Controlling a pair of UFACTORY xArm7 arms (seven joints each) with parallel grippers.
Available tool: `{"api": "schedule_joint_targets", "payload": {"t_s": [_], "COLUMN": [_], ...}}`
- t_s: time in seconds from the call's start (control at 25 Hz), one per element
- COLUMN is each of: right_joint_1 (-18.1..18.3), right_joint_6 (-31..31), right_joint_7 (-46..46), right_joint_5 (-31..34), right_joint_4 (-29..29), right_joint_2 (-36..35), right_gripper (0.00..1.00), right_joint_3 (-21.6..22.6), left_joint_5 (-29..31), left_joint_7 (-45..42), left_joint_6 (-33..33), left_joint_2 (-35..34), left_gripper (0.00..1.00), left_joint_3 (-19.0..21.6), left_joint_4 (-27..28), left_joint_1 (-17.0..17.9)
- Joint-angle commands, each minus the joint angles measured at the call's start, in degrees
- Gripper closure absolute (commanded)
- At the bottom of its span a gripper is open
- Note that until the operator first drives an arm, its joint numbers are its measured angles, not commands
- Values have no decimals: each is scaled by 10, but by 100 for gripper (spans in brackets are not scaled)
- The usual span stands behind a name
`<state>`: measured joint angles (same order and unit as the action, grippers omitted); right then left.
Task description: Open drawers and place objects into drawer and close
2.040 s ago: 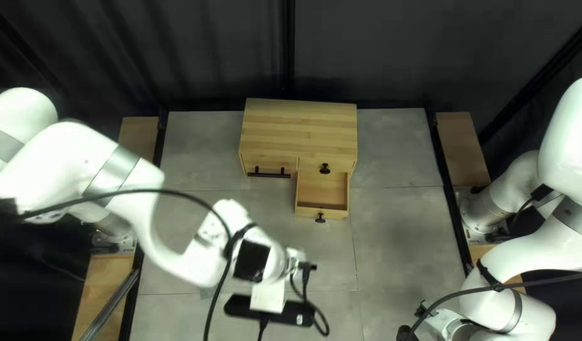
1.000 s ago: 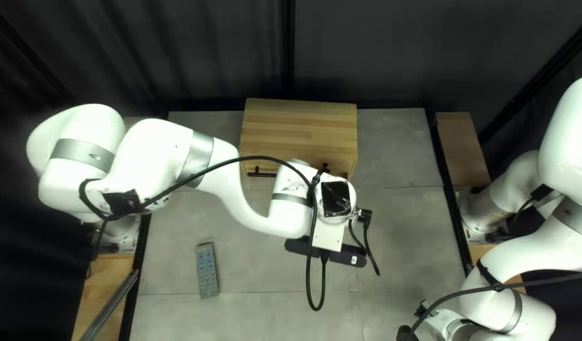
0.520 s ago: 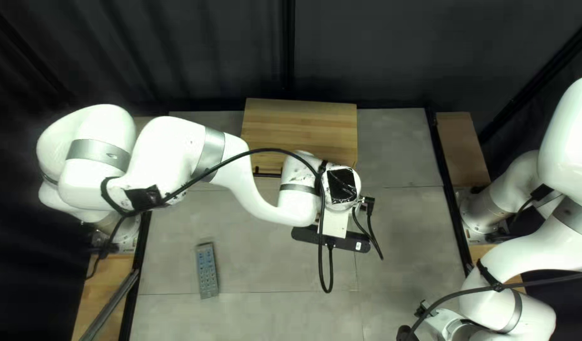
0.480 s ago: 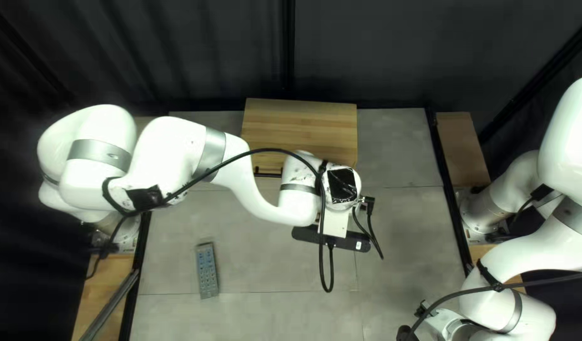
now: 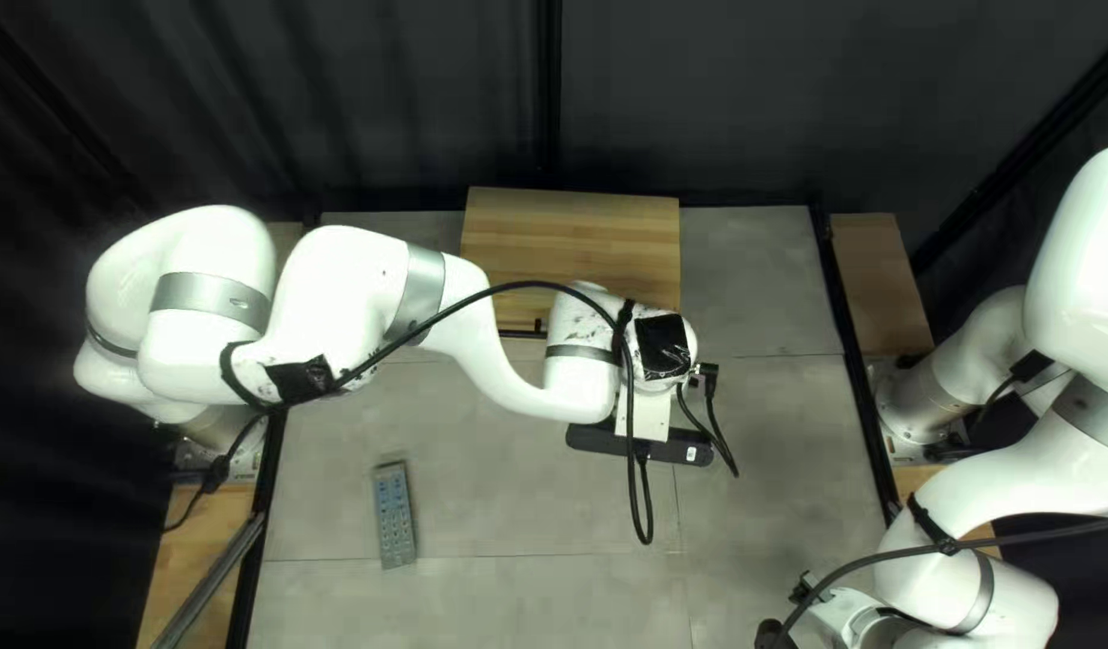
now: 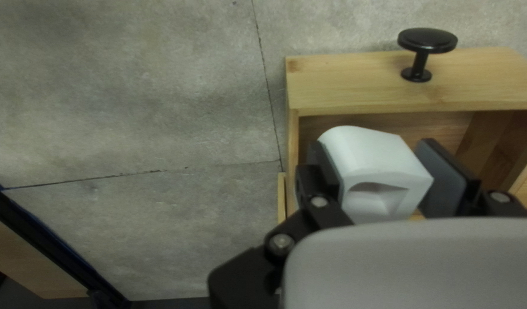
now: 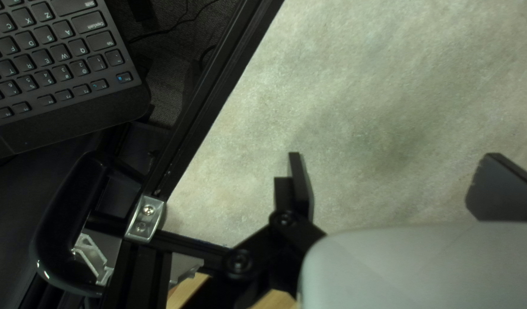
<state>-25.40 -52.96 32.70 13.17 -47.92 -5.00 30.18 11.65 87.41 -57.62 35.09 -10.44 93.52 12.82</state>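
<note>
Left tool [image 6: 371, 143] gripping smooth, rounded white block [image 6: 375, 166], open wooden drawer [image 6: 355, 84] below

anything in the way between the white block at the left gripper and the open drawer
Nothing visible: the white block at the left gripper is over or already inside the open drawer, I can't tell which. The knob is on the drawer's front, clear of the block.
</note>
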Motion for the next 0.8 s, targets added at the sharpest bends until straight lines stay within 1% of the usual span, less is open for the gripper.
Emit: {"api": "schedule_joint_targets", "payload": {"t_s": [0.04, 0.12, 0.24, 0.36, 0.4, 0.44, 0.48, 0.52, 0.6, 0.68, 0.76, 0.8], "right_joint_1": [0, 0, 0, 0, 0, 0, 0, 0, 0, 0, 0, 0], "right_joint_6": [0, 0, 0, 0, 0, 0, 0, 0, 0, 0, 0, 0], "right_joint_7": [0, 0, 0, 0, 0, 0, 0, 0, 0, 0, 0, 0], "right_joint_5": [0, 0, 0, 0, 0, 0, 0, 0, 0, 0, 0, 0], "right_joint_4": [0, 0, 0, 0, 0, 0, 0, 0, 0, 0, 0, 0], "right_joint_2": [0, 0, 0, 0, 0, 0, 0, 0, 0, 0, 0, 0], "right_gripper": [0, 0, 0, 0, 0, 0, 0, 0, 0, 0, 0, 0], "right_joint_3": [0, 0, 0, 0, 0, 0, 0, 0, 0, 0, 0, 0], "left_joint_5": [2, 3, 3, 3, 4, 3, 3, 4, 4, 4, 4, 4], "left_joint_7": [-10, -12, -15, -17, -17, -17, -17, -16, -14, -11, -8, -7], "left_joint_6": [-13, -14, -16, -7, -1, 4, 7, 12, 18, 25, 35, 35], "left_joint_2": [7, 6, 4, -3, -5, -7, -7, -7, -4, -2, -5, -5], "left_gripper": [92, 92, 87, 58, 57, 59, 68, 88, 95, 100, 100, 98], "left_joint_3": [-4, -5, -7, -8, -9, -9, -8, -8, -7, -6, -5, -5], "left_joint_4": [12, 12, 11, -3, -8, -12, -13, -15, -14, -14, -22, -23], "left_joint_1": [3, 4, 3, 2, 1, 1, 0, 1, 0, -2, -3, -3]}}
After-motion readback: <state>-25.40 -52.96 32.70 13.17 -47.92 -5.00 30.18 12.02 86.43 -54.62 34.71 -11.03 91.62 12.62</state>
